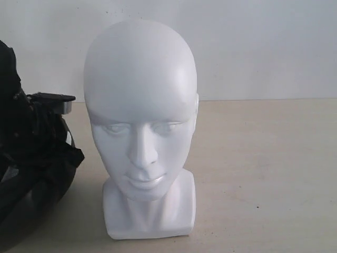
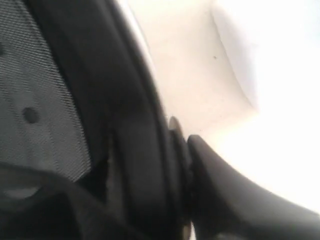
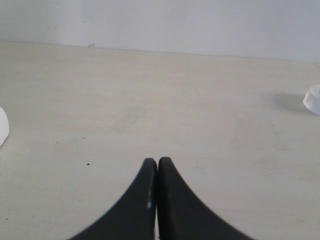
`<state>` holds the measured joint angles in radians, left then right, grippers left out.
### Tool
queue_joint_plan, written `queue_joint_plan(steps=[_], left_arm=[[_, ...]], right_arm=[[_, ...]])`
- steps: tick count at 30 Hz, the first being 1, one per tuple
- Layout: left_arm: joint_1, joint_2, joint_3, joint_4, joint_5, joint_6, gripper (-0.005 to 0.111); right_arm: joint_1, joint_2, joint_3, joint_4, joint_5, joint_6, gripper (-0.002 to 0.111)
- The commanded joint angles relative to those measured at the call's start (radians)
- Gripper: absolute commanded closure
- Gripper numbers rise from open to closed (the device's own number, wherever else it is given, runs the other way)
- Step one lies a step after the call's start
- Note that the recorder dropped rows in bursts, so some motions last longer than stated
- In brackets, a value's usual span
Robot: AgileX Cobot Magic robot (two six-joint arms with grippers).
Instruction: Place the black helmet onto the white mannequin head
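Worktop: pale, matte, its far edge meeting a white wall.
Black helmet: toward the left edge of the worktop, beside the white mannequin head and not touching it. It is only partly in view, so whether it rests on the worktop or is lifted cannot be told.
Helmet handling: probably a stiff shell with soft mesh lining and loose straps, bulky rather than heavy. The rim is the best place to take hold, away from the visor.
White mannequin head: upright about mid-worktop, well short of the far edge, crown bare. It looks glossy, slippery, light and easily tipped.
Left gripper: appears clamped on the helmet rim, with one finger against the outer edge.
Right gripper: fingers pressed together, holding nothing, over bare worktop.
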<state>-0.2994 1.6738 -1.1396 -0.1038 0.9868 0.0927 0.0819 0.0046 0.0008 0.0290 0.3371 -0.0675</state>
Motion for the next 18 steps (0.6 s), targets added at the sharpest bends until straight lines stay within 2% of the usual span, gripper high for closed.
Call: queue_joint_plan(steps=[1,18], left_arm=[[0.022,-0.086,-0.034,0.017,0.008,-0.025,0.103],[0.034,-0.247,-0.138,0.053,0.021,-0.047,0.103]], right_arm=[[-0.002,-0.005,-0.001,0.000,-0.004,0.003,0.109],[-0.002,-0.005,-0.001,0.000,-0.004,0.003,0.109]])
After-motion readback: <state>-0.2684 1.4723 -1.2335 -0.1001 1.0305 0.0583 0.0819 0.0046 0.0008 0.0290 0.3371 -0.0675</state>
